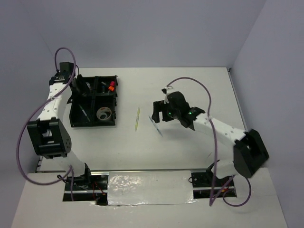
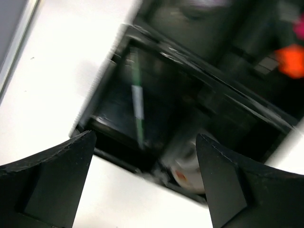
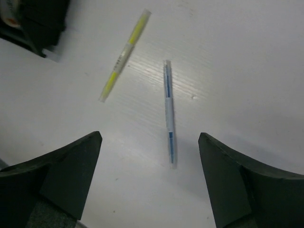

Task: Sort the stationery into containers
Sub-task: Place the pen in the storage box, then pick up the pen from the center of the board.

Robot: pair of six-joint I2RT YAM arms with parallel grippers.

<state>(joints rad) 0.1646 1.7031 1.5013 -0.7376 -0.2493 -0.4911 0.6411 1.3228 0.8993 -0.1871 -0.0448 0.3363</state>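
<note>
The black four-compartment tray stands at the left. It holds an orange-capped highlighter, a thin pen and a clear tape roll. My left gripper is open and empty above the tray's left side. Its wrist view is blurred and shows a green pen, the tape roll and an orange cap. A yellow pen and a blue pen lie on the table. My right gripper is open above the blue pen, with the yellow pen to its left.
The tray's corner shows at the top left of the right wrist view. A pink cap sits beside the orange one. The table's far edge meets the grey walls. A foil-covered strip lies between the arm bases.
</note>
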